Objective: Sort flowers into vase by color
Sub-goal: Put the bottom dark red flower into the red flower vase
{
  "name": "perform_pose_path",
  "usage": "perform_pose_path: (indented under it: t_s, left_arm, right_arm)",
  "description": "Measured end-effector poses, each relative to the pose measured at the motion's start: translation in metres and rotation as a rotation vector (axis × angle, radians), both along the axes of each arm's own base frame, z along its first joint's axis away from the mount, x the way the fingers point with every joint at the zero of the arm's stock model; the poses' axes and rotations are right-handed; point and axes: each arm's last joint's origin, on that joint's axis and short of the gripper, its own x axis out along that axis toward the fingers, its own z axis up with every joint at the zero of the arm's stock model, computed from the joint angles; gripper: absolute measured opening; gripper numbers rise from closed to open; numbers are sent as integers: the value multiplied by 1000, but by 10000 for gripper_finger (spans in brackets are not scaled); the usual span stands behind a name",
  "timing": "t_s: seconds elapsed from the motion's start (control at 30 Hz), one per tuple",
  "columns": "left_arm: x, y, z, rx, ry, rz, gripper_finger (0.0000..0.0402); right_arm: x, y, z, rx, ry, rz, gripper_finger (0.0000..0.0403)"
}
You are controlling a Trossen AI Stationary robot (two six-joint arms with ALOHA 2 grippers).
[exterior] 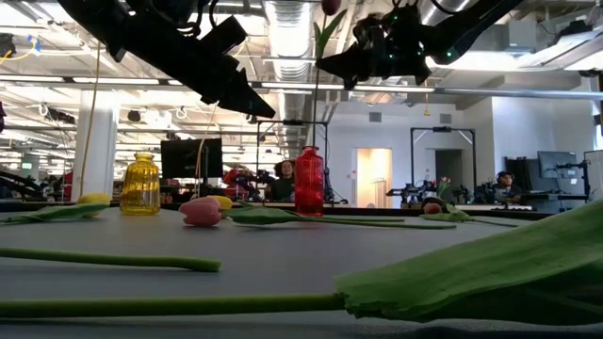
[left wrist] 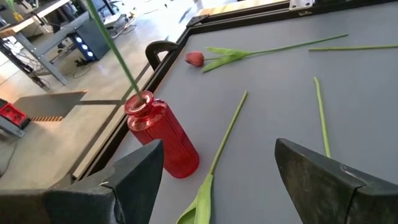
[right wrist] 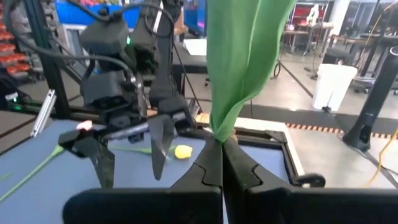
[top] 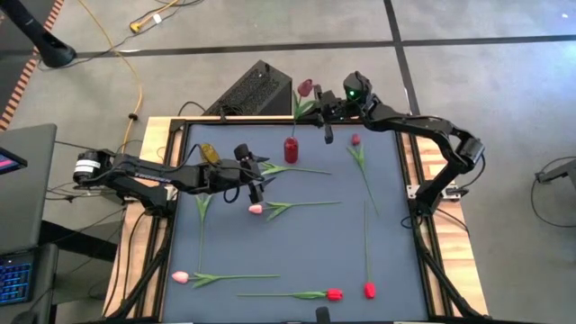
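A dark maroon tulip [top: 305, 88] is pinched by its stem in the closed right gripper [top: 326, 115], with the stem's lower end set into the red vase [top: 291, 149]. The left gripper [top: 255, 180] is held wide open above the mat, near the pink tulip [top: 256, 209].

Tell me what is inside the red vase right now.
A thin green stem runs down into the mouth of the red vase. Its upper end is held in the shut right gripper. How deep it reaches is hidden by the tinted glass.
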Motion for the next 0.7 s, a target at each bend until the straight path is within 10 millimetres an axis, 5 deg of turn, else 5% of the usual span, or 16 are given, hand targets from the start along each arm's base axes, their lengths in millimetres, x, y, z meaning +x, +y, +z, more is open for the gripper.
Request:
perform_pose_path:
  t_s: [0.27, 0.7]
  left_arm:
    - [0, 0, 0, -4, -2, 1, 295]
    - [0, 0, 0, -17, -8, 4, 295]
  right_arm:
    - [4, 1, -7, 0, 39, -38, 25]
    - [3, 0, -11, 117, 90, -103, 104]
